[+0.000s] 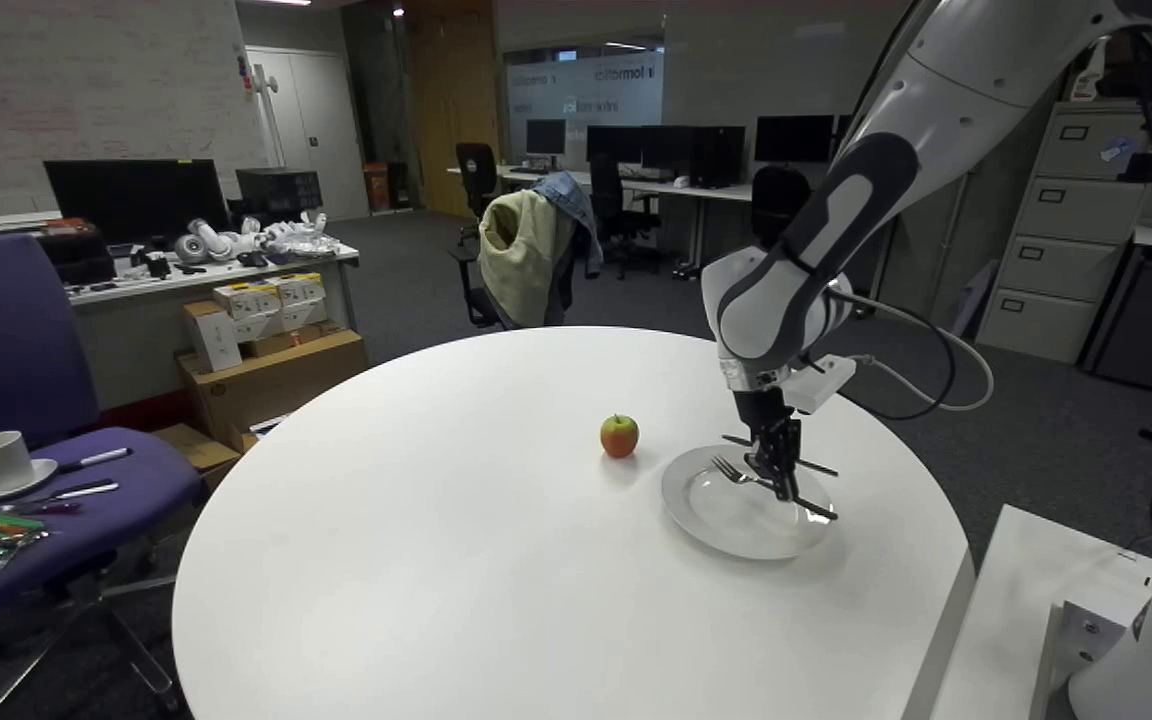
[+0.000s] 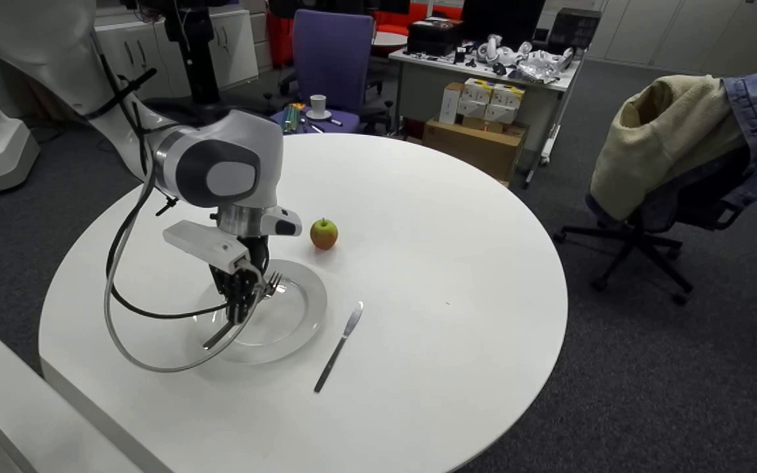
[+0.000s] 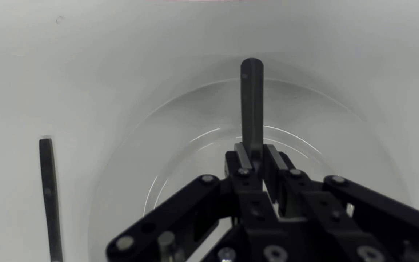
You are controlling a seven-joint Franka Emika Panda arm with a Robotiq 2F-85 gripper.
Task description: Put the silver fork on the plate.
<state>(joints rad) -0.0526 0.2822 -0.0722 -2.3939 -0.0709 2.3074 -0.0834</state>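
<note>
The white plate (image 1: pixel 701 515) lies on the round table and also shows in an exterior view (image 2: pixel 309 309) and in the wrist view (image 3: pixel 311 112). My gripper (image 1: pixel 782 488) points down over the plate, seen also in an exterior view (image 2: pixel 239 314). In the wrist view its fingers (image 3: pixel 256 158) are shut on the silver fork (image 3: pixel 252 105), with the handle sticking out past the plate's rim. The fork's tines (image 1: pixel 731 469) show over the plate on the opposite side, also in an exterior view (image 2: pixel 273 284). Whether the fork touches the plate I cannot tell. The fork's middle is hidden by the fingers.
A knife (image 2: pixel 339 348) lies on the table beside the plate, also in the wrist view (image 3: pixel 50 196). A red-green apple (image 1: pixel 619 436) stands near the plate, also in an exterior view (image 2: pixel 323 234). A cup (image 1: pixel 1 460) on a saucer stands on a purple chair (image 1: pixel 116 470).
</note>
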